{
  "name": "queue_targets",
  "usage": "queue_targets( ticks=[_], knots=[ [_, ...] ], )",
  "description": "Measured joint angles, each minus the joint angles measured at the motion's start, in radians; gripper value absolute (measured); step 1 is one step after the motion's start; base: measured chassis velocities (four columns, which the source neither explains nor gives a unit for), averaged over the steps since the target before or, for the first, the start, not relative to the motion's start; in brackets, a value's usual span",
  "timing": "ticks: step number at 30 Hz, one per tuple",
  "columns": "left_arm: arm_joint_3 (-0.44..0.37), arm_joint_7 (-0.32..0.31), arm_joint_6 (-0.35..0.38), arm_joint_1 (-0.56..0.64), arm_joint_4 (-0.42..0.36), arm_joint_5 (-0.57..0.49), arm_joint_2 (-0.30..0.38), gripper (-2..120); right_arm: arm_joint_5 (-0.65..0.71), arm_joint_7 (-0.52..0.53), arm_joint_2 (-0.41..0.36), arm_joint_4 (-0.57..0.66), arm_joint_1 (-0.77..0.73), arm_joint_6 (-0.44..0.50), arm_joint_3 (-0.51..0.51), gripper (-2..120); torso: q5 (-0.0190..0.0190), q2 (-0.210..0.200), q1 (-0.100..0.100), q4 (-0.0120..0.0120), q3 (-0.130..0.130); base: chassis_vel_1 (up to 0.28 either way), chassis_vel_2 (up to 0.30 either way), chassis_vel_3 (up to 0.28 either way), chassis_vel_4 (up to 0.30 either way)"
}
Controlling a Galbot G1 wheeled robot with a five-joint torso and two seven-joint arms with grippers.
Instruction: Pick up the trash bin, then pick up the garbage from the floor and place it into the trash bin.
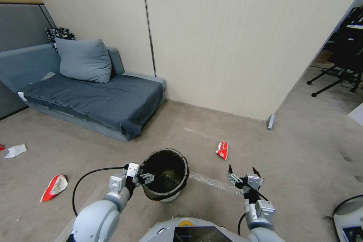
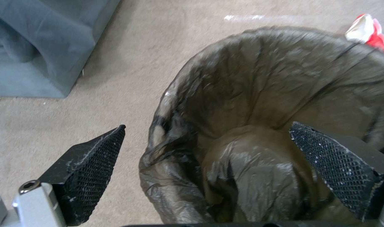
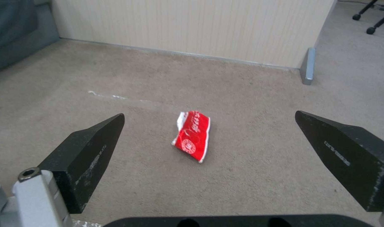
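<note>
The small round white plastic trash bin with its dark bag liner (image 1: 165, 176) stands on the carpet, its near rim straddled by the spread, unclamped left gripper (image 1: 145, 178). The crumpled red-and-white wrapper (image 3: 192, 135) lies straight ahead of the right gripper (image 3: 209, 138), whose fingers are held wide apart; its long axis is judged to run away from that gripper.

Beige carpet floor (image 1: 295, 166) carries a red wrapper (image 1: 222, 149), a second wrapper (image 1: 55, 187), white paper (image 1: 16, 151) and the sofa (image 1: 94, 98)

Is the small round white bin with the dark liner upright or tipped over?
Upright: the white bin stands on the carpet, its mouth facing up. The left gripper straddles its rim, fingers apart.
</note>
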Motion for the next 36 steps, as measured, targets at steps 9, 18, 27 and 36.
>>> queue_targets(
  ticks=[9,18,27,36],
  knots=[
    [-0.003,-0.065,0.002,-0.021,0.032,-0.009,-0.026,100,-0.004,0.014,0.0,-0.013,-0.016,0.016,0.001,100,0.0,0.0,0.0,-0.0001,0.0,0.0,0.0,0.0,0.0],
    [-0.016,-0.075,0.003,-0.027,0.057,-0.008,-0.024,100,-0.004,0.025,0.0,-0.012,-0.024,0.027,0.0,100,0.0,0.0,0.0,-0.0001,0.0,0.0,0.0,0.0,0.0],
    [-0.008,-0.07,0.003,-0.035,0.102,-0.005,-0.032,100,-0.012,0.026,0.0,-0.018,-0.021,0.03,-0.007,100,0.0,0.0,0.0,-0.0001,0.0,0.0,0.0,0.0,0.0],
    [0.007,-0.07,0.003,-0.081,0.151,-0.006,-0.03,100,-0.02,0.025,0.0,-0.022,-0.022,0.031,-0.007,100,0.0,0.0,0.0,-0.0001,0.0,0.0,0.0,0.0,0.0]
  ],
)
